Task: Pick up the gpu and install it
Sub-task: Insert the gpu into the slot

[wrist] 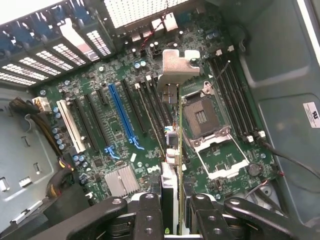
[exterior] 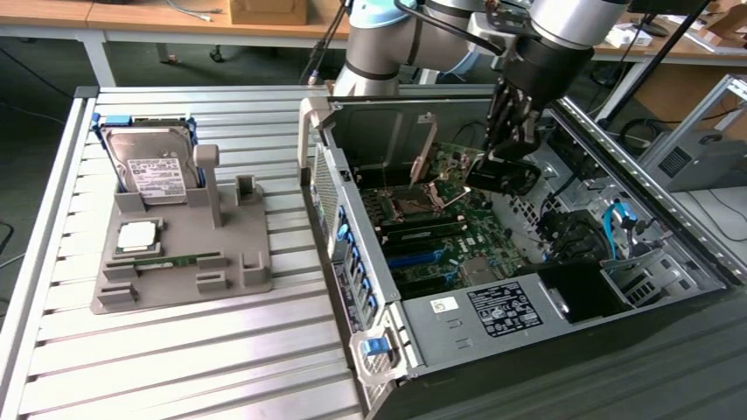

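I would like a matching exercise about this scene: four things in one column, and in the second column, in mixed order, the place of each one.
Things:
1. gpu
2. hard drive
3. processor chip
4. blue slot

Places:
A. lying flat on the grey holder
B. on the motherboard, nothing in it
C. standing upright in the grey holder
D. clamped in the gripper, inside the computer case

Pairs: 1-D, 2-C, 3-A, 4-B.
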Motion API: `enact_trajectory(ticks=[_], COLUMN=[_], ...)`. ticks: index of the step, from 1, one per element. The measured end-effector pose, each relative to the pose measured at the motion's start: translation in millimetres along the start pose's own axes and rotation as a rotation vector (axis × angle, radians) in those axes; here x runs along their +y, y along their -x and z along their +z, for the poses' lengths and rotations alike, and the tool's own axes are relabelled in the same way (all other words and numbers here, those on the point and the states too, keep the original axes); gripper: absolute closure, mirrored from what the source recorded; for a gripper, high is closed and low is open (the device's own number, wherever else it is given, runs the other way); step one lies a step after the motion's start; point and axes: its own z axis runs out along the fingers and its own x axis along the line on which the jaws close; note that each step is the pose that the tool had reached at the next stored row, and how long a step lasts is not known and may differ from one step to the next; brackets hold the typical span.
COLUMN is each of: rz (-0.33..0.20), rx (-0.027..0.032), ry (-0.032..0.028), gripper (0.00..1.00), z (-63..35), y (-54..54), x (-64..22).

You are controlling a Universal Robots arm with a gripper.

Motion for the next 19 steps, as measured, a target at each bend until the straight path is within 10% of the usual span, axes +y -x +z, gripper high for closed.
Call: enact_trajectory(ticks=[19], rz=[-0.114], rx=[0.0036], ry=[0.0028], gripper=[0.73], z=[0.0], y=[0.0], x=[0.0])
